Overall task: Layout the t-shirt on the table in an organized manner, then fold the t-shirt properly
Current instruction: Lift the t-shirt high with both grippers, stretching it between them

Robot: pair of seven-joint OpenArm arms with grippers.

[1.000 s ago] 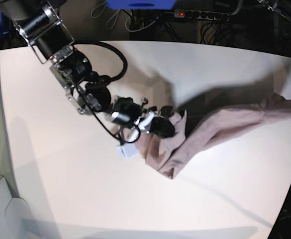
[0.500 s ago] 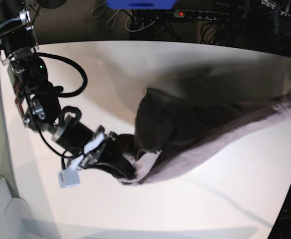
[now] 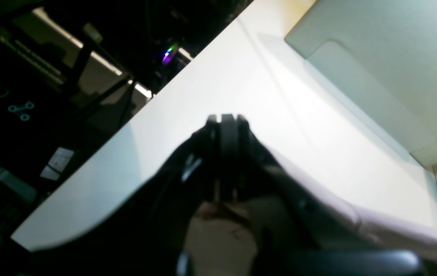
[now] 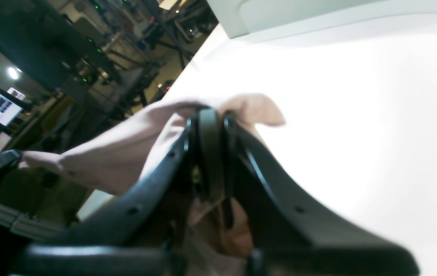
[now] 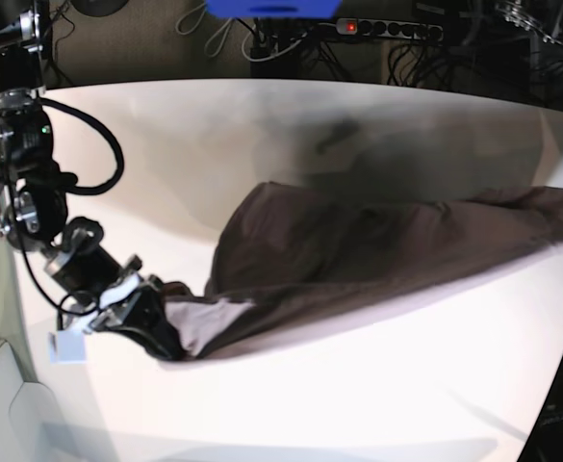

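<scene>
The dusty mauve t-shirt (image 5: 358, 255) hangs stretched in a long band above the white table (image 5: 377, 404), from the front left to the right edge of the base view. My right gripper (image 5: 168, 344) is shut on its lower left corner, high over the table. In the right wrist view the right gripper (image 4: 210, 115) pinches pink t-shirt (image 4: 114, 149) cloth, with the table (image 4: 356, 115) bright beyond it. My left gripper (image 3: 228, 119) is shut, with the t-shirt (image 3: 387, 230) trailing from its fingers over the table (image 3: 249, 84). Part of the left arm shows at the top right of the base view.
A pale bin (image 5: 12, 414) sits off the table's front left corner and shows in the left wrist view as a pale bin (image 3: 375, 57). A power strip (image 5: 387, 27) with a red light and cables lie behind the far edge. A lit monitor (image 4: 1, 107) stands in the dark room.
My right gripper has swung from the table's middle to its front left, pulling the shirt corner along. The bunched shirt has opened into a wide stretched band.
</scene>
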